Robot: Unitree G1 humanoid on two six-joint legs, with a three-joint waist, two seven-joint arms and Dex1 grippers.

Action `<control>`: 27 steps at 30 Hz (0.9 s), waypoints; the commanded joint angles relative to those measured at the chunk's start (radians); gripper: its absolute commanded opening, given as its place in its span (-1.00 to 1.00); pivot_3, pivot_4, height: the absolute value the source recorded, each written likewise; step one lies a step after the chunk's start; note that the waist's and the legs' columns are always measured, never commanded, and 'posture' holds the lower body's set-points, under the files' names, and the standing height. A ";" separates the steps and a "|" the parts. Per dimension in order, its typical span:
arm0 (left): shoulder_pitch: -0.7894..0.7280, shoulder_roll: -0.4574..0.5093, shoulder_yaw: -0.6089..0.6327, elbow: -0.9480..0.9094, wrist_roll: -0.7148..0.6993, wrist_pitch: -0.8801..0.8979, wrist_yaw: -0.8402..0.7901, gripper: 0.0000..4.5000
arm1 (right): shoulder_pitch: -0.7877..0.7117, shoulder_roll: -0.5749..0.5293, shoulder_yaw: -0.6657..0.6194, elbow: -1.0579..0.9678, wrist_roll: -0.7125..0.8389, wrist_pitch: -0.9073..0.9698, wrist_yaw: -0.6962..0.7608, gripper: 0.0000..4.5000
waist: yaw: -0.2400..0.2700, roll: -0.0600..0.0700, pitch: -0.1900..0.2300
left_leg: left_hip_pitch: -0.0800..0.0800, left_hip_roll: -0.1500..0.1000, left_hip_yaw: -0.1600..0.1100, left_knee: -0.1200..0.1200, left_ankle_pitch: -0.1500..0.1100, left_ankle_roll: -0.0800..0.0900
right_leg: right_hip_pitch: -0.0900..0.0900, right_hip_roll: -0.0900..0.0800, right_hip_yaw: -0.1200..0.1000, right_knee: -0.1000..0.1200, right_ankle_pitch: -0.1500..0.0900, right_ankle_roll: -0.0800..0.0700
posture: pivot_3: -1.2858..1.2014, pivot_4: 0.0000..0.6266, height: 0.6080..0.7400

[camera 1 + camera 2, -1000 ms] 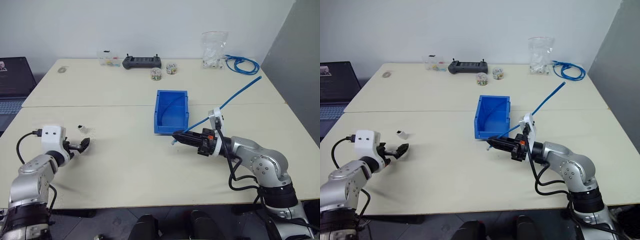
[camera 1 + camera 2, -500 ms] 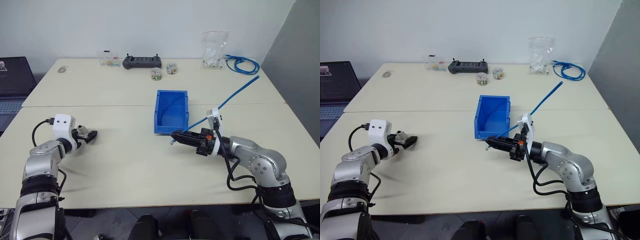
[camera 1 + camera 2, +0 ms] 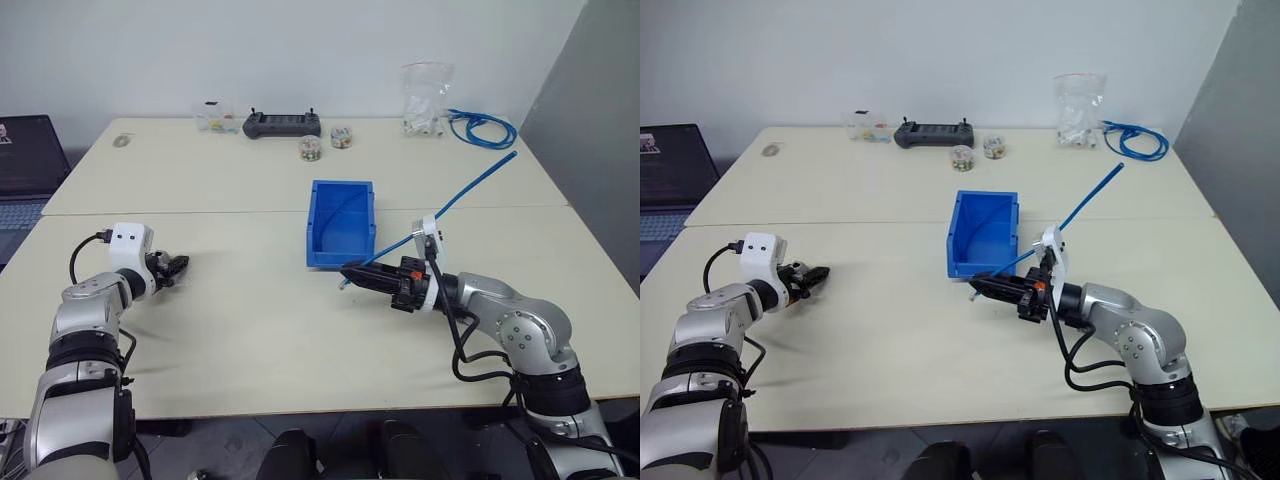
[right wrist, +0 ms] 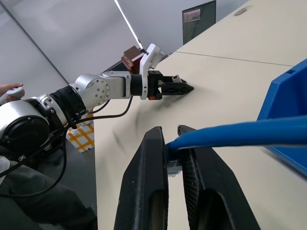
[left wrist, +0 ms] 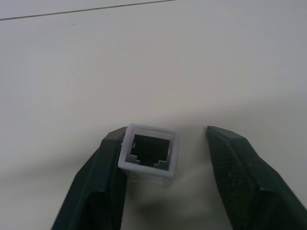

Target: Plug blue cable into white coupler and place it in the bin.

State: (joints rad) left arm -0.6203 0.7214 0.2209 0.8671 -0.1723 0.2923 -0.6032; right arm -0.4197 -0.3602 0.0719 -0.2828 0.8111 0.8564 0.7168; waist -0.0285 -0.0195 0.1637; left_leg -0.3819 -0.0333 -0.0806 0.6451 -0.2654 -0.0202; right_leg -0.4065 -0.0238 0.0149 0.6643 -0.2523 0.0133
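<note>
We see left gripper (image 5: 165,158) part-open, one finger touching white coupler (image 5: 148,153), socket facing camera | right gripper (image 4: 172,148) clamps blue cable (image 3: 470,190), rising away rightward

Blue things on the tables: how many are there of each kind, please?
bin: 1
cable: 1
cable coil: 1
Total: 3
</note>
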 commanded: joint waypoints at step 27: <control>0.196 -0.052 -0.536 -0.845 -0.012 0.088 -0.572 -0.65 | 0.098 -0.135 0.029 -0.196 -0.114 -0.092 0.014 -0.94 | 0.007 0.001 0.000 | -0.002 -0.003 0.000 0.000 0.000 0.000 | 0.000 -0.003 0.000 -0.002 0.000 0.000 | 0.03 -0.52 1.00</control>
State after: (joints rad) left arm -0.4017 0.6717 -0.2849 0.0051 -0.2205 0.4210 -1.1519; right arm -0.3260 -0.4869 0.0999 -0.4342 0.7188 0.8027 0.7208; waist -0.0215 -0.0186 0.1642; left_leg -0.3838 -0.0368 -0.0804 0.6451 -0.2657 -0.0205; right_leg -0.4063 -0.0271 0.0150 0.6627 -0.2526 0.0136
